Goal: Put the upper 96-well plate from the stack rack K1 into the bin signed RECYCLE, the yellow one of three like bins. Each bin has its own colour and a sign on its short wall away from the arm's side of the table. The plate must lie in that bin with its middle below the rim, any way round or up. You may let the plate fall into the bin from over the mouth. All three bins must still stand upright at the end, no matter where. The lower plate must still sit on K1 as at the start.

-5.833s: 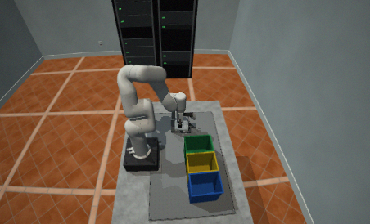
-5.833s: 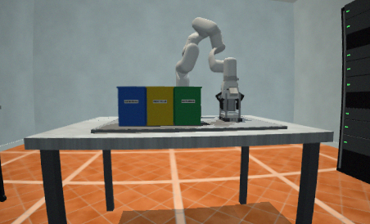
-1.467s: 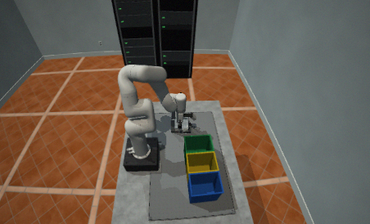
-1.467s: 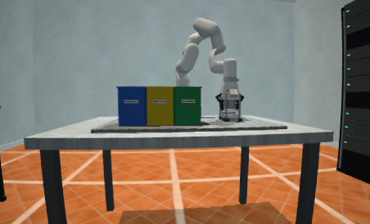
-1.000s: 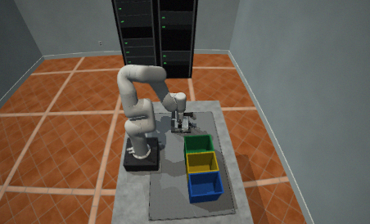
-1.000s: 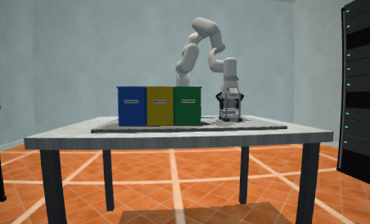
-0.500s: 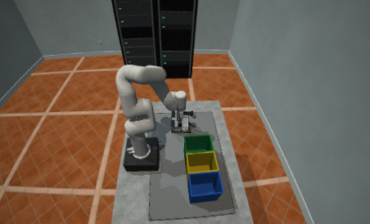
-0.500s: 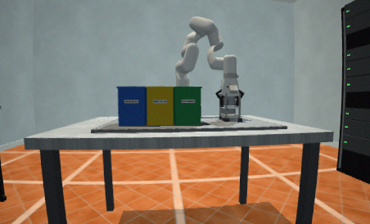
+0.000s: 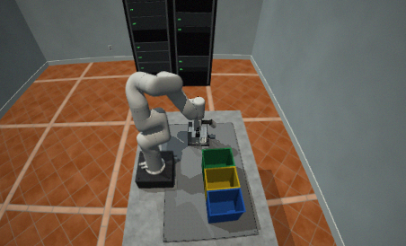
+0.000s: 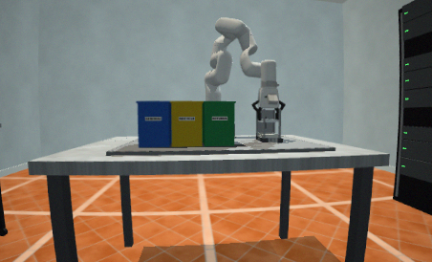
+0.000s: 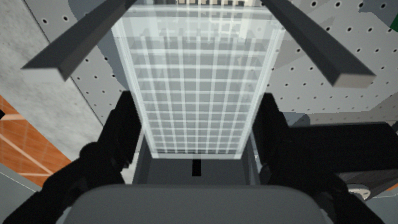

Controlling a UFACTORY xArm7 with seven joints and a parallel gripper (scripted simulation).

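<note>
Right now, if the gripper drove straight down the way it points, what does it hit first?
The gripper is shut on the upper 96-well plate, so that plate leads; probably it would press onto rack K1 right below, though depth there is unclear.

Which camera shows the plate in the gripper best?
The wrist view: the clear 96-well plate fills it, clamped in the gripper. In the top and exterior views it is only a small pale patch under the arm.

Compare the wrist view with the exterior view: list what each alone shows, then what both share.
Wrist only: the clear 96-well plate with its grid of wells, clamped between the dark fingers, and the holes in the perforated mat.
Exterior only: the blue bin and yellow bin, the signs on all three bins, the arm.
Both: the gripper over the mat, the table, the green bin.
</note>
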